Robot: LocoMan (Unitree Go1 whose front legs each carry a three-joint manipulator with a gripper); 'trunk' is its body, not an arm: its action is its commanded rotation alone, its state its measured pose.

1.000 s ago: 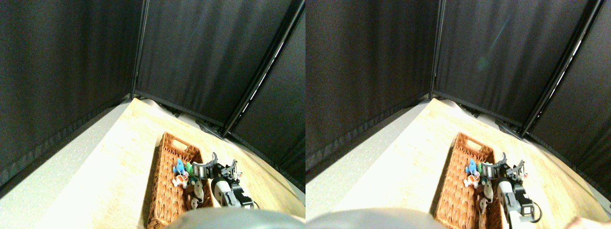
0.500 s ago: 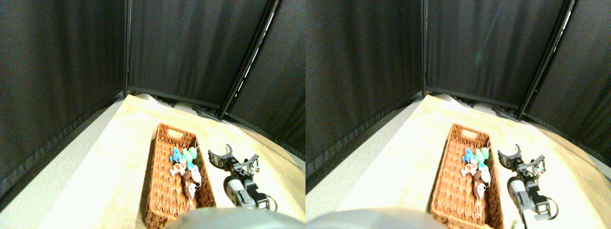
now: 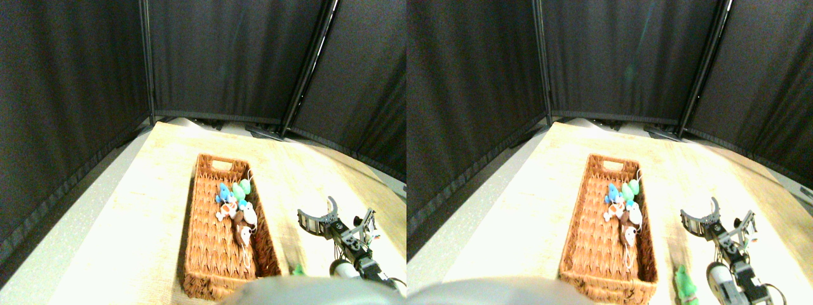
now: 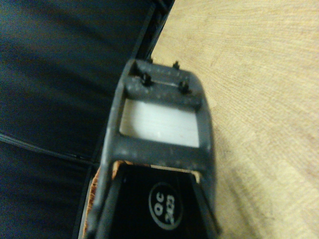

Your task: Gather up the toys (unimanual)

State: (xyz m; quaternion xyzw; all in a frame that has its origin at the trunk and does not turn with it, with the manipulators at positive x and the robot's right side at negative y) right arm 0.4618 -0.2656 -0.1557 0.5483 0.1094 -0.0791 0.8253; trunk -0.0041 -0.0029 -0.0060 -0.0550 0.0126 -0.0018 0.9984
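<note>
Several toys lie in a cluster along the right side of the long wicker basket [image 3: 206, 251]: a blue toy [image 3: 223, 192], a green toy [image 3: 241, 189], an orange-and-white toy [image 3: 227, 209], a white mouse [image 3: 249, 215] and a brown mouse [image 3: 242, 235]. Another green toy [image 3: 296, 270] lies on the wood right of the basket's near corner, half hidden at the picture's lower edge. My right gripper [image 3: 340, 215] hangs open and empty over the wood, well right of the basket. In the wrist view, the dark jaw frame [image 4: 160, 130] fills the middle over the wooden surface [image 4: 259, 99].
The light wooden surface [image 3: 152, 210] is fenced by black curtain panels [image 3: 222, 57] at the back and on both sides. A grey floor strip [image 3: 57, 241] runs along the left. A sliver of the basket [image 4: 92, 199] shows beside the jaw in the wrist view.
The gripper has swung from over the basket's right wall out to the right and stays open. The whole picture has shifted, so the camera moved. A green toy now shows beside the basket.
</note>
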